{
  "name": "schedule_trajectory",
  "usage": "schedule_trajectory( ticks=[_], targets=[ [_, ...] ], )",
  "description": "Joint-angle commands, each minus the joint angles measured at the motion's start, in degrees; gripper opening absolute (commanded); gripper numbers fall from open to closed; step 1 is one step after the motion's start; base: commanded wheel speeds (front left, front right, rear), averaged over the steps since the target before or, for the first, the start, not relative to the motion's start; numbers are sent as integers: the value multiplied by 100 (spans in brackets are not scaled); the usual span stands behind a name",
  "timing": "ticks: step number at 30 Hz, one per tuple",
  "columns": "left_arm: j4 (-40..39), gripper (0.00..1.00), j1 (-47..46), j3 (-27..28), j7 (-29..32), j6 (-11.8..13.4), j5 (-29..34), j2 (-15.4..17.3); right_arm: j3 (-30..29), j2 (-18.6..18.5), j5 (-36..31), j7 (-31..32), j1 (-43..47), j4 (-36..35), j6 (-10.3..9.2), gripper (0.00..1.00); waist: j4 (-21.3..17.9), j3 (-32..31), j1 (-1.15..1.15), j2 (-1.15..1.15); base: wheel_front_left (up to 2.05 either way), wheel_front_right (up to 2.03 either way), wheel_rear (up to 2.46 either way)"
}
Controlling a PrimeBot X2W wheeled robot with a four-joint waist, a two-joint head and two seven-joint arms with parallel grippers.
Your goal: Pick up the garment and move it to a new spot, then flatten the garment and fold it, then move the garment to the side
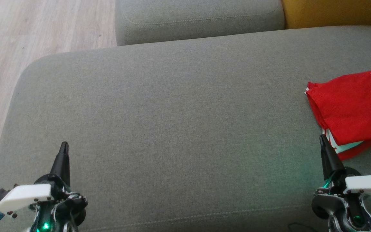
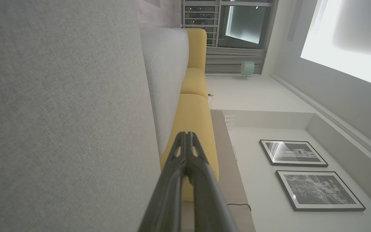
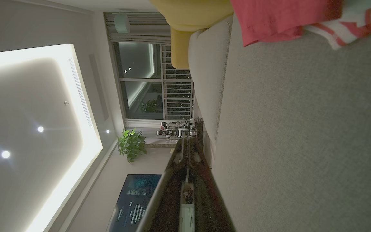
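Guessing the red garment [image 1: 349, 109] by my closed, empty right gripper [image 1: 323, 139] is light and floppy; I'd pinch its near edge.

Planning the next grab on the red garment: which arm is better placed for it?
Right, probably. The right tool, shut, has its tip beside the folded red garment at the right end of the grey cushion. The left tool, also shut, sits across the cushion at its left end.

Closed fingers [image 2: 169, 193] beside grey cushion [image 2: 60, 112]
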Motion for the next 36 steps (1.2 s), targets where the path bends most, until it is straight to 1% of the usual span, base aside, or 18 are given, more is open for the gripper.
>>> schedule_trajectory(
  ticks=[1, 36],
  targets=[
    [-167, 0, -315, 204, 49, -42, 73, 47, 109, -65, 36, 30, -278, -188, 0, 0, 0, 0, 0, 0, 0, 0, 0],
    [-167, 0, -315, 205, 49, -42, 74, 46, 110, -65, 36, 30, -278, -188, 0, 0, 0, 0, 0, 0, 0, 0, 0]
  ],
)
